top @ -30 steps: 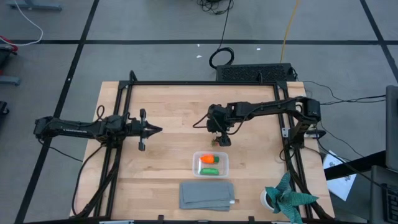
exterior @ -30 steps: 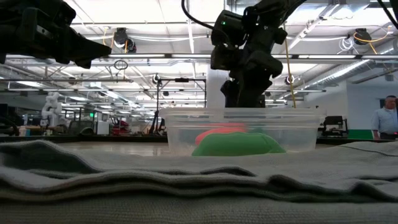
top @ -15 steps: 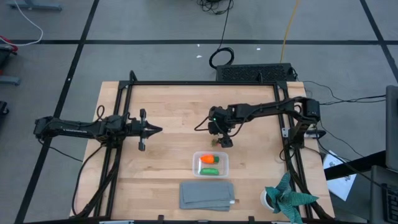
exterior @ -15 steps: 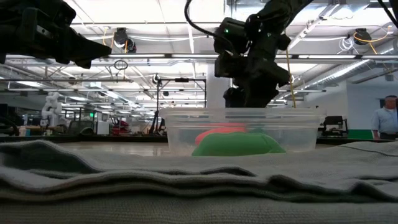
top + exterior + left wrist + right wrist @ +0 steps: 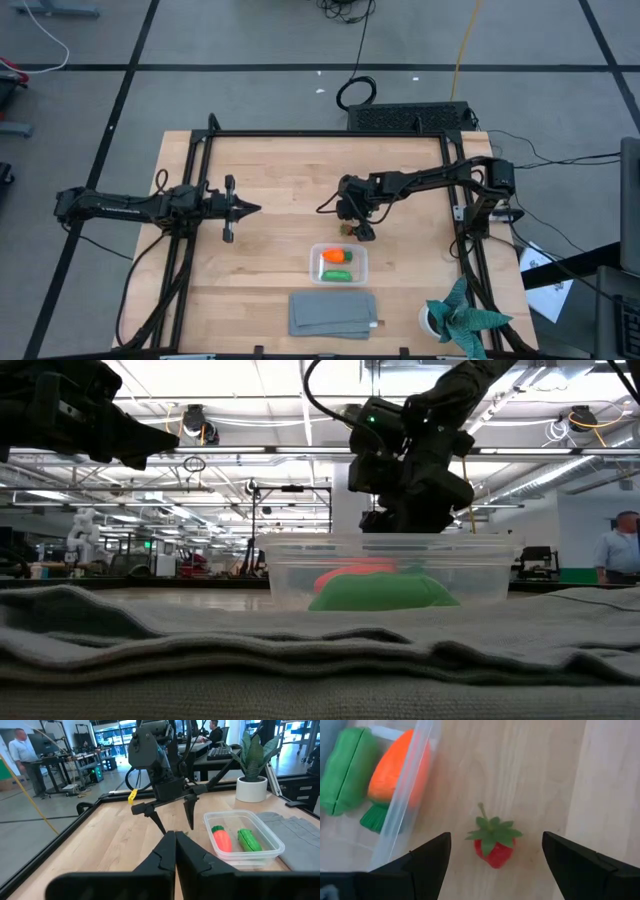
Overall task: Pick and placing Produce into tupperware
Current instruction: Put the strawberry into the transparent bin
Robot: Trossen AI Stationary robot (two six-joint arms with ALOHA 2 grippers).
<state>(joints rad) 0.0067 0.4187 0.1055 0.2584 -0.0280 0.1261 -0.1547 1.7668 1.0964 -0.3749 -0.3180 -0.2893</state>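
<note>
fingers of our right gripper (image 5: 492,865) stand spread wide, one to each side of a small red toy strawberry with a green leafy cap (image 5: 494,841), holding nothing. the strawberry lies on the pale wooden worktop (image 5: 530,765), between the fingers and apart from both, just beside the wall of the small clear plastic rectangular container (image 5: 404,795). inside that container lie the orange toy carrot with a green top (image 5: 395,775) and the green elongated toy pod (image 5: 342,767), side by side.

from above, the right gripper (image 5: 357,229) hangs just past the container's (image 5: 339,264) far edge. our left gripper (image 5: 245,208) waits well apart over the left half of the worktop, its fingers pressed together in its own wrist view.

we judge the strawberry a light, fairly stiff moulded toy with a smooth, rounded body that could squirt out of a pinch taken off-centre. we would close on the widest part of the red body, below the leaves, since the cap and thin stem look too flimsy to hold. so near the thin wall, one finger could nudge the light container as we come down.
</note>
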